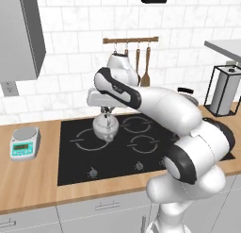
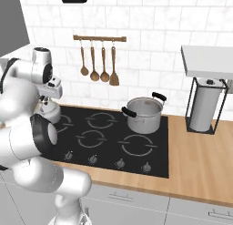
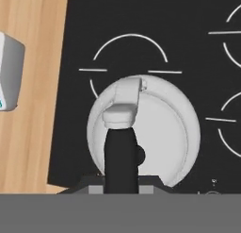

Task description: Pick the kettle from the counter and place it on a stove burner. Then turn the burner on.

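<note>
- Left base view: the gripper (image 1: 106, 111) sits left of centre in the frame, clamped tight onto the arched handle of the kettle (image 1: 105, 127). The kettle is over the cooktop (image 1: 75, 166), at the right edge of the widest stove burner (image 1: 89, 138) ring; can't tell if it's resting on the glass or just above it. The arm comes up from the lower right, bends over the middle of the frame, and the hand points straight down. A small scale (image 1: 24, 142) sits on the counter (image 1: 28, 185) at the left.
- Right base view: the kettle (image 2: 49, 111) is at the left edge, mostly tucked behind the white arm, with the hand right above it. The bigger steel pot (image 2: 144, 114) is on the far right burner, well apart from the kettle.
- Hand view: looking down at the kettle (image 3: 160, 128) from above, low in the centre. The dark handle runs up from the bottom edge, and the stove burner (image 3: 130, 55) ring arcs out just above the kettle, so it overlaps the ring's lower part.
</note>
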Available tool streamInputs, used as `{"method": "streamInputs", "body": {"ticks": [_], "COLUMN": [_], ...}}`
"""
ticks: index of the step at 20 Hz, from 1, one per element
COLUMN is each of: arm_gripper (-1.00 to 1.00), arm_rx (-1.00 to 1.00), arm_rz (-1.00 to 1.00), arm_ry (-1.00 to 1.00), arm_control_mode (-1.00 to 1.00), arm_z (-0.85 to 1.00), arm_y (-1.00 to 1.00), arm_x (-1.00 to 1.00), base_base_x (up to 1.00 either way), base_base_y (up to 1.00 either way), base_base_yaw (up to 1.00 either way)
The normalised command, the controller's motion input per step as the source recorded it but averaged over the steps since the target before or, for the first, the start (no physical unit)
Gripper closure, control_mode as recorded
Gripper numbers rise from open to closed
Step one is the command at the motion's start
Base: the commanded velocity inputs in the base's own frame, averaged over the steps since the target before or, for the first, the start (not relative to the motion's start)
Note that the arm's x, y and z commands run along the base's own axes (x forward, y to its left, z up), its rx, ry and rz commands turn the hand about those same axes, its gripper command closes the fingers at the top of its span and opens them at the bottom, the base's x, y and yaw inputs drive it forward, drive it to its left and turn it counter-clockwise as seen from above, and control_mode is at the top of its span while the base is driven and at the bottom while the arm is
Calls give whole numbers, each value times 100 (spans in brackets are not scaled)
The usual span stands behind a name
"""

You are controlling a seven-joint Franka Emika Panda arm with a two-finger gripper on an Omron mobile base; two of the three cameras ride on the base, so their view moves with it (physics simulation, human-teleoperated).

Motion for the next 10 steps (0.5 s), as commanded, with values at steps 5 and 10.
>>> {"method": "streamInputs", "body": {"ticks": [5, 10], "arm_gripper": [100, 100], "arm_rx": [0, 0], "arm_rz": [0, 0], "arm_ry": [0, 0], "arm_control_mode": [-100, -100], "arm_z": [-27, -34], "arm_y": [13, 16], "arm_x": [23, 22], "base_base_x": [0, 0], "base_base_y": [0, 0], "base_base_yaw": [0, 0]}}
